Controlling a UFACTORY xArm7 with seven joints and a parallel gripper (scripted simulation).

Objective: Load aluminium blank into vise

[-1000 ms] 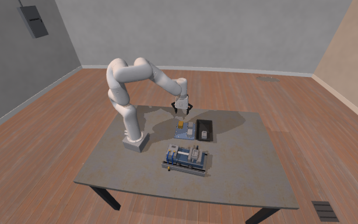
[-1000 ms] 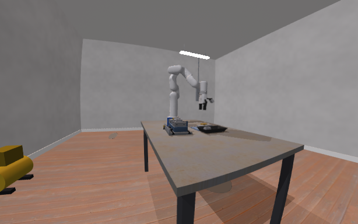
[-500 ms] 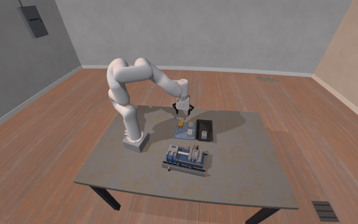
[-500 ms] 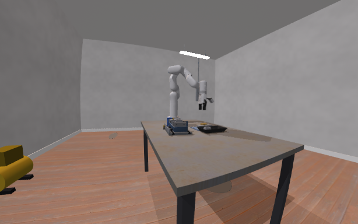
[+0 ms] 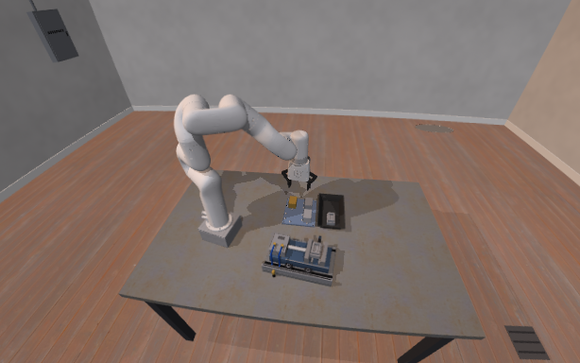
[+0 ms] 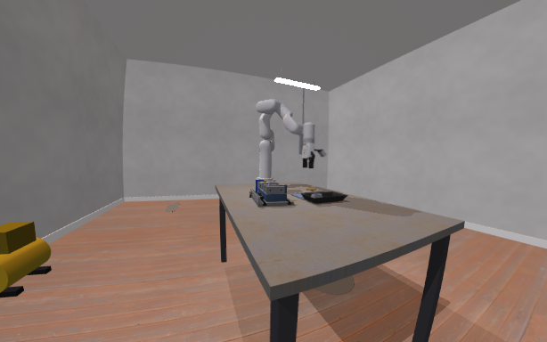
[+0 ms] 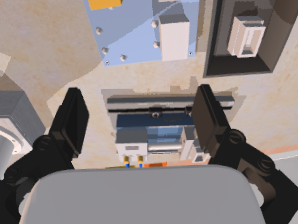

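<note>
My gripper (image 5: 298,183) is open and empty, high above the far edge of the blue infeed plate (image 5: 299,212). On the plate lie a brass blank (image 5: 293,200) and two aluminium blanks (image 5: 308,202) (image 5: 307,214). The black outfeed tray (image 5: 332,211) holds one finished part (image 7: 245,35). The vise (image 5: 300,257) stands nearer the table's front. It shows between my fingers in the wrist view, and my gripper body hides part of it.
The arm's base (image 5: 219,230) stands left of the plate. The tray (image 6: 323,196) is close to the plate's right side. The vise's hoses (image 5: 276,257) are at its left end. A yellow tank (image 6: 3,263) sits on the floor, far from the table.
</note>
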